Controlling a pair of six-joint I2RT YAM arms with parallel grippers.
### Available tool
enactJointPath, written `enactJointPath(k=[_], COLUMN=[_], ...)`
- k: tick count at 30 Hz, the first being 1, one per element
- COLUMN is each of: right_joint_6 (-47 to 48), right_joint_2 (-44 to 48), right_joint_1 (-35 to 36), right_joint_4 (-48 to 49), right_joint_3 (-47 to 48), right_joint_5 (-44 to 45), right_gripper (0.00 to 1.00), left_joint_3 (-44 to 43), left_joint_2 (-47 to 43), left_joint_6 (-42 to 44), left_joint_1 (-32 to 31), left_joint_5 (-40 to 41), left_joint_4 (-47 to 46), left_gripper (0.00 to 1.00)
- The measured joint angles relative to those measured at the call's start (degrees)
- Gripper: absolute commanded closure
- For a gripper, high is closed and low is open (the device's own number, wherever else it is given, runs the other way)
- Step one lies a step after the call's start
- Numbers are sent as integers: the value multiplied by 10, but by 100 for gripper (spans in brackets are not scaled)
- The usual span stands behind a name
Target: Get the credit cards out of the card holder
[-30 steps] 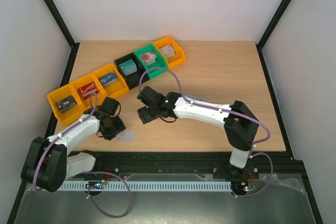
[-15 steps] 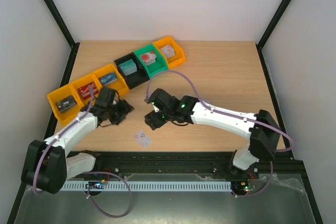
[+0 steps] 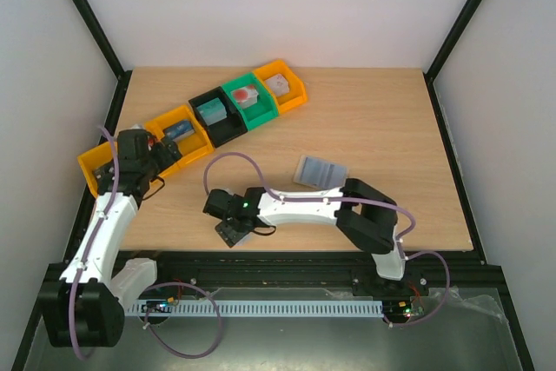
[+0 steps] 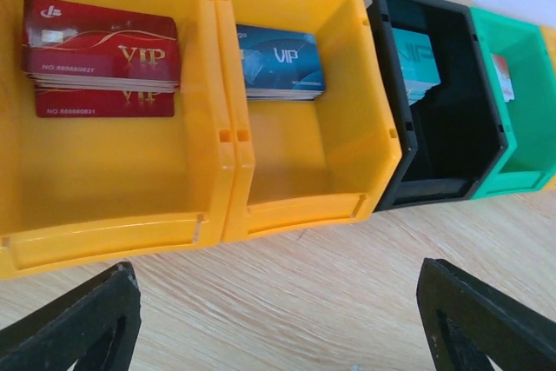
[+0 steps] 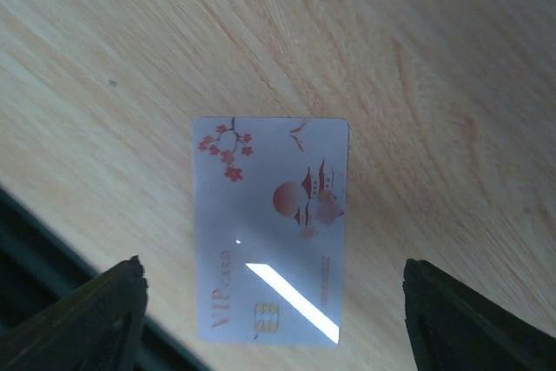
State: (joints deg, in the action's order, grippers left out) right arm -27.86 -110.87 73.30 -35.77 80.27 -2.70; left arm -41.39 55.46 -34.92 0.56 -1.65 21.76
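Right wrist: credit card (image 5: 271, 230) flat between spread right end effector (image 5: 274, 306) tips.

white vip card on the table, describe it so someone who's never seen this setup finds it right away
Go to the front edge of the wooden table, where the right gripper hangs open. Flat on the bare wood right beneath it lies one credit card. Unlike the red cards and blue cards stacked in yellow bins, it is whitish with pink-red blossoms and a sun.

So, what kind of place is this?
Probably a laboratory robot test cell: a left arm and a right arm bolted to a wooden table, plain white walls around it, a row of coloured bins.
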Motion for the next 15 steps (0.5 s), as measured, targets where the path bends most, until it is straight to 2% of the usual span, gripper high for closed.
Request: enactJointPath(k=[5, 8, 11, 15], right_joint_6=[3, 3, 4, 7], right_joint_2=[-55, -61, -63, -71], right_joint_1=[-1, -2, -2, -2], right_joint_4=[-4, -2, -1, -3], right_joint_3=[9, 13, 15, 24], right_joint_5=[0, -12, -21, -18], right_gripper=[34, 29, 38, 40], left_joint_3=[12, 18, 24, 31], left_joint_2=[-5, -9, -13, -15], left_joint_6=[7, 9, 10, 11], left_joint_1=[7, 9, 13, 14], left_joint_5=[0, 0, 0, 0], left_joint_4=[1, 2, 1, 1], left_gripper=[12, 12, 12, 11])
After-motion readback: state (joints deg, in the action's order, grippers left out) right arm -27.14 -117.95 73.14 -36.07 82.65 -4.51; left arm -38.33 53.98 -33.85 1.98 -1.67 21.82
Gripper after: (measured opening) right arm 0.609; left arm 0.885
